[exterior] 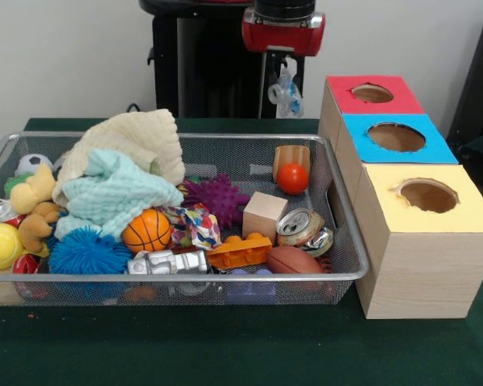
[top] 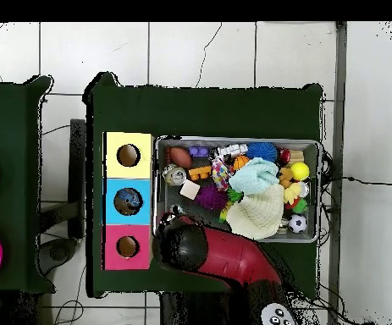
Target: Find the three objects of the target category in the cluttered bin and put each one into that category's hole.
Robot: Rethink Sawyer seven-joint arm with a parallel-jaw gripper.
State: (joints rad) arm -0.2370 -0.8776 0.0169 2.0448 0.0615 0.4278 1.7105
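Now you are searching the bin from the left: a yellow ball and plush toy, then cloths covering whatever lies beneath, a small basketball, a purple spiky ball, a toy football, a crushed can. The gripper is hanging above the bin's far right corner, holding something clear; how far it is open, you cannot tell. The blue box's hole is waiting just right of the bin. Lift straight up before crossing the rim.
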